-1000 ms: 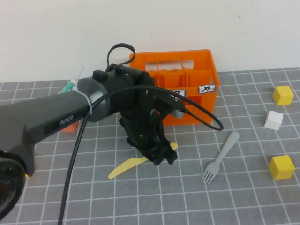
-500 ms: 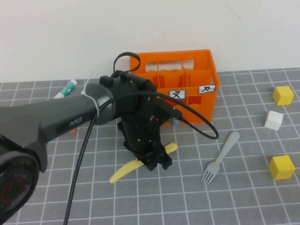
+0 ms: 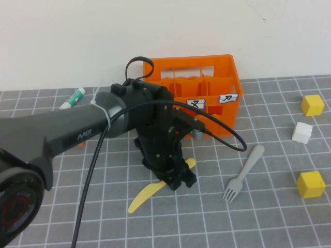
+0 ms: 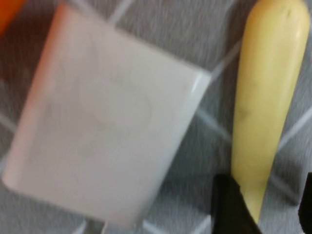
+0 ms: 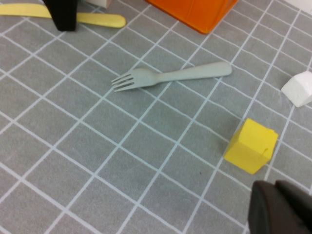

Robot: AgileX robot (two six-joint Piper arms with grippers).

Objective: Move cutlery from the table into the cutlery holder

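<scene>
Pale-yellow knife lies flat on the table, near side of the orange cutlery holder. Left gripper straddles it, jaws spread, likely poised to pinch. Fork waits rightward; right gripper hovers there, fingers unreadable.

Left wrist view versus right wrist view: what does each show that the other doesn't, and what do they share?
Only the left wrist view shows the white charger block whole, close up beside the knife. Only the right wrist view shows the grey fork, a yellow cube and the right gripper. Both show the yellow knife, the left gripper at it, and the table.
</scene>
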